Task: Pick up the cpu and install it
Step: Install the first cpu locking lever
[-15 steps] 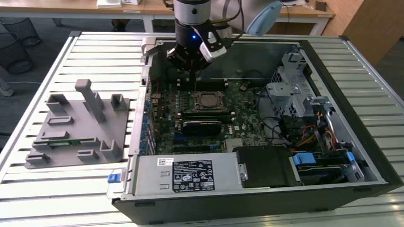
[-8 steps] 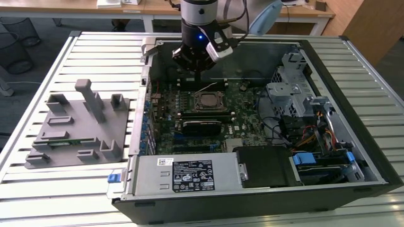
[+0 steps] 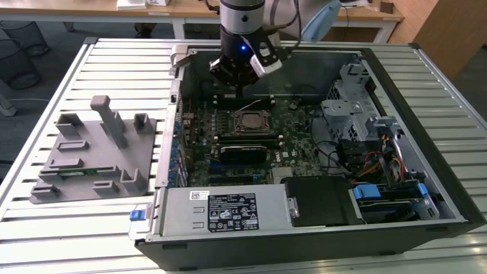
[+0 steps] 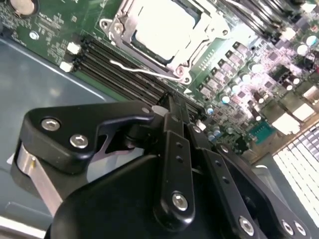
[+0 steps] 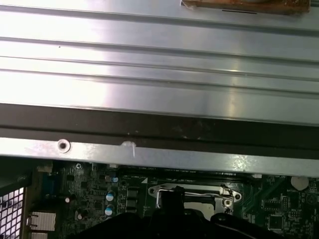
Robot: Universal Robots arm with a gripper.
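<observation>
The tool (image 4: 172, 107) hangs inside the open computer case (image 3: 426, 171), close above the green board (image 3: 293, 123). In the second wrist view its two black fingers (image 4: 174, 149) look pressed together at the tip. Nothing shows between them, so I think the tool is clenched and holds nothing.

Just past the fingertips lie the long black memory slots (image 4: 124, 69). They run across in front of the tool. Right beyond them is the socket (image 4: 164, 35) with its shiny metal frame. A thin wire lever (image 4: 144, 72) lies along the near side of the frame.

Inside the frame sits the cpu (image 4: 162, 22), a flat square with a pale grey top. It lies flat and straight in the socket. So the cpu is ahead of the tool and a bit lower, with only the slots between them. It is square, so no side is longer than the other.

In the exterior view the tool (image 3: 239, 85) is near the back wall of the case, and the socket (image 3: 251, 121) is a short way from it, toward the front of the case.

Farther off, on the tabletop (image 3: 114, 68) outside the case, is a grey holder (image 3: 95, 151) with slots. A thin green stick (image 3: 80, 171) lies in it.
</observation>
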